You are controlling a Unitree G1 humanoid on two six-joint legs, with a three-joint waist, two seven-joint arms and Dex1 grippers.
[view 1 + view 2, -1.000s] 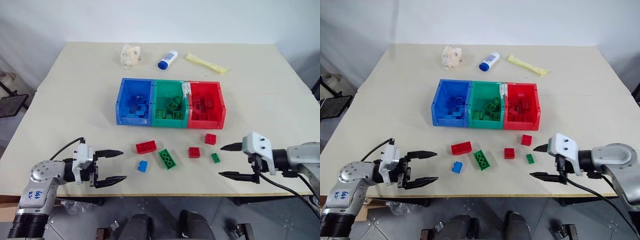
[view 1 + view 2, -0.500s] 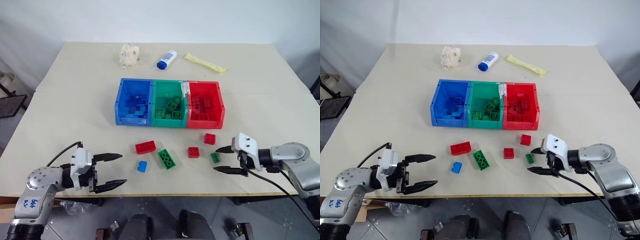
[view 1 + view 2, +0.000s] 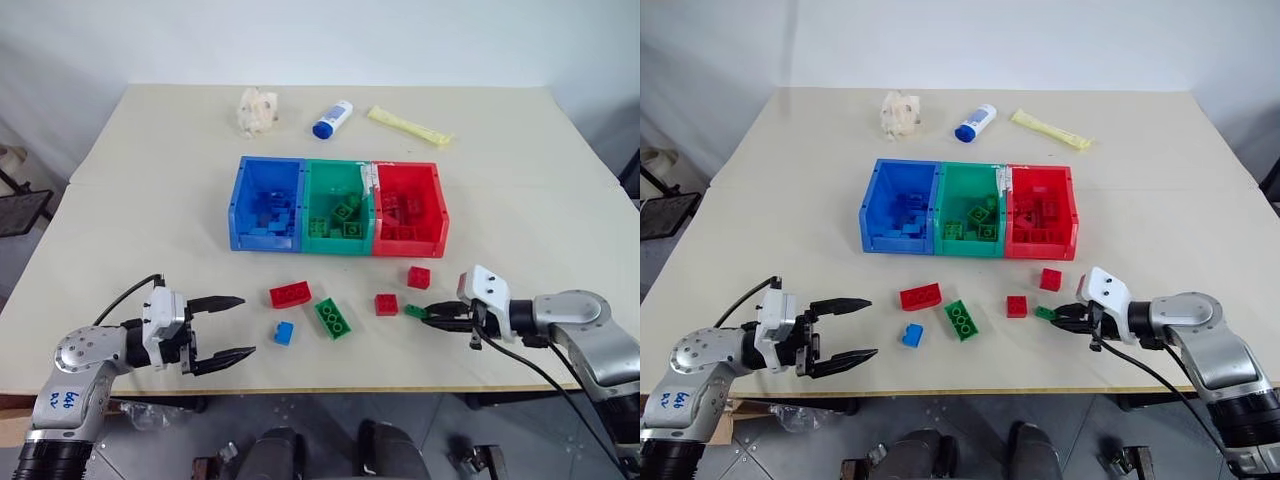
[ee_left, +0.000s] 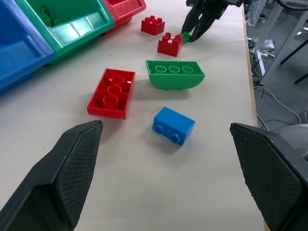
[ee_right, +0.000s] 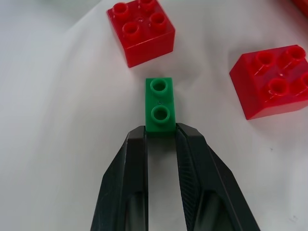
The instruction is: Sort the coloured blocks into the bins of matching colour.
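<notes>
Green small brick (image 5: 159, 105) sits pinched at one end by our right gripper (image 5: 160, 134) (left gripper (image 3: 222, 329) spread, idle); grip's shallow, so it could pivot out w/ lifting.

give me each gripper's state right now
Left gripper: open, holding nothing.
Right gripper: shut on the small green block.

Near end of small green block (image 5: 160, 106) — hidden between tool tips.
</notes>
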